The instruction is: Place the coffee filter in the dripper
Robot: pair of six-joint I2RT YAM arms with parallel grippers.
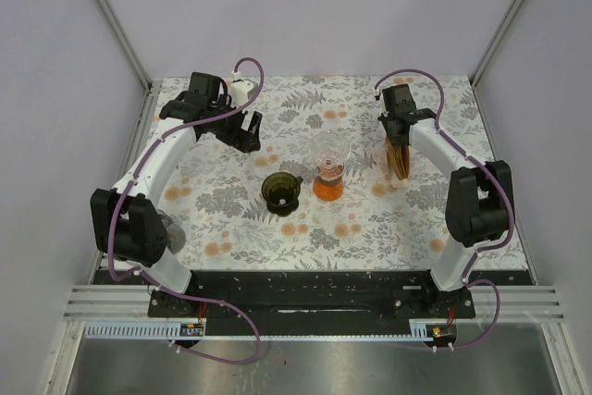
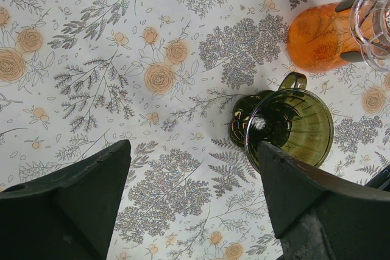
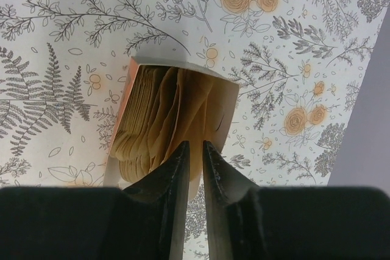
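Fingers [image 3: 175, 178] of right gripper [image 3: 195, 146] pinch coffee filter [image 3: 192, 103] in box [image 3: 226, 109].

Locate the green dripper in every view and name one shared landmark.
Top external: green dripper near picture centre.
Left wrist: green dripper right of centre, below the orange glass.
Right wrist: not in it.
Landmark: orange glass just right of it from above; the flowered cloth shows in all three.

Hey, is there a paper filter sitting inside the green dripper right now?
No, the left wrist view looks straight into the green dripper, and its ribbed inside holds no paper.
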